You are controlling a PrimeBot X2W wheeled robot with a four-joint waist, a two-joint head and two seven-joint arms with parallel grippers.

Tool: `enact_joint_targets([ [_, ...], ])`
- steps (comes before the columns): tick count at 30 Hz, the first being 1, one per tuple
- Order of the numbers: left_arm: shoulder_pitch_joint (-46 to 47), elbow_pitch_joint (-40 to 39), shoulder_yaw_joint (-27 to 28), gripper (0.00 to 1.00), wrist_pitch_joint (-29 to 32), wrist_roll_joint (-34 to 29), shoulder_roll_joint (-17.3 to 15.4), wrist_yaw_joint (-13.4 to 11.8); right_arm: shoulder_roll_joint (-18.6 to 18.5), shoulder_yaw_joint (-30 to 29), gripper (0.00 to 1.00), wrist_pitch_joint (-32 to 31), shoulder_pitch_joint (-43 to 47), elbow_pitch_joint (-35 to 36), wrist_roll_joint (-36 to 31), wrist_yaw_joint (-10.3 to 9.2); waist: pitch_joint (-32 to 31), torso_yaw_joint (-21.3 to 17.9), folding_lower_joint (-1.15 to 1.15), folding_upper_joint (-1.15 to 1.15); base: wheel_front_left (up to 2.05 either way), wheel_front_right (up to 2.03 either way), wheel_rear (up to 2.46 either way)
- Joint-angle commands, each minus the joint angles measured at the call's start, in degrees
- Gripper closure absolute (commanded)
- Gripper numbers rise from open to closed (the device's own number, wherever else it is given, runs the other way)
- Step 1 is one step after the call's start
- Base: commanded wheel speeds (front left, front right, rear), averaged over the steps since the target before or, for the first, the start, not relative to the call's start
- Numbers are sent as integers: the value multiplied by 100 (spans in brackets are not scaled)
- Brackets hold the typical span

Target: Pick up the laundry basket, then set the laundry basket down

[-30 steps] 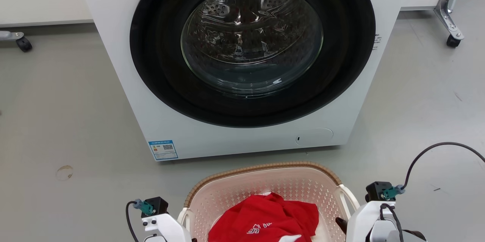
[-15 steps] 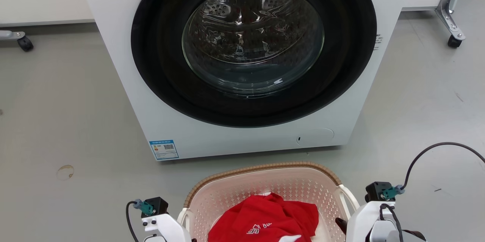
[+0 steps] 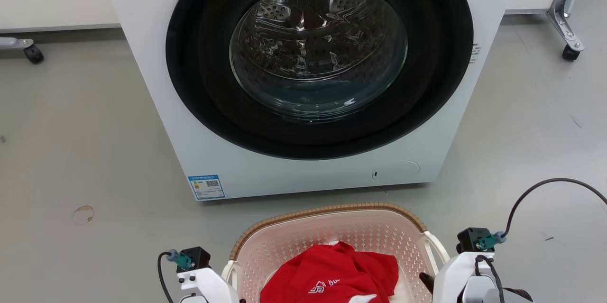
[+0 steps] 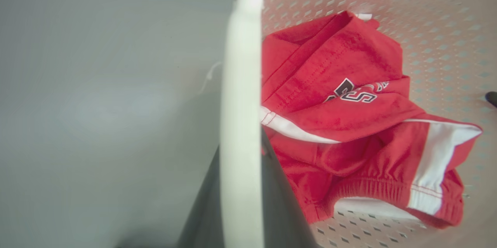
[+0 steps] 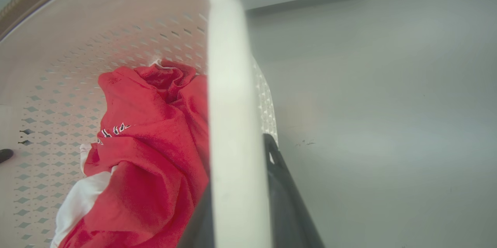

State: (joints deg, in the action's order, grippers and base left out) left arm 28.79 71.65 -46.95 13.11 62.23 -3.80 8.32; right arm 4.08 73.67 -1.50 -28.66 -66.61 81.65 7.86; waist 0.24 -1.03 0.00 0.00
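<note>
Head camera looks down on the laundry basket [image 3: 360, 233]; both wrist cameras, seemingly close, share it.

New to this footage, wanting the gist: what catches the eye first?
The white washing machine with its big dark round door dominates the head view's top. At the bottom is the pink laundry basket holding a red garment, its white side handles clamped by the left hand and right hand.

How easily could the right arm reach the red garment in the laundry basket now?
Probably not yet: the right end effector is shut on the white handle of the laundry basket. Once freed, the red garment lies uncovered close beside it.
</note>
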Motion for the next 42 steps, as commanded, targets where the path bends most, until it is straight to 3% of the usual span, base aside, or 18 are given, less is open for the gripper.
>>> enact_joint_targets([
  [1,33,231,140,100,-31,5,-891,-150,-696,-35,100,78,-30,-303,68,-37,1,2,0,0,0,0,0],
  [42,26,231,80,100,-2,63,-890,-191,-696,-32,100,105,-36,-291,32,-37,54,18,0,0,0,0,0],
])
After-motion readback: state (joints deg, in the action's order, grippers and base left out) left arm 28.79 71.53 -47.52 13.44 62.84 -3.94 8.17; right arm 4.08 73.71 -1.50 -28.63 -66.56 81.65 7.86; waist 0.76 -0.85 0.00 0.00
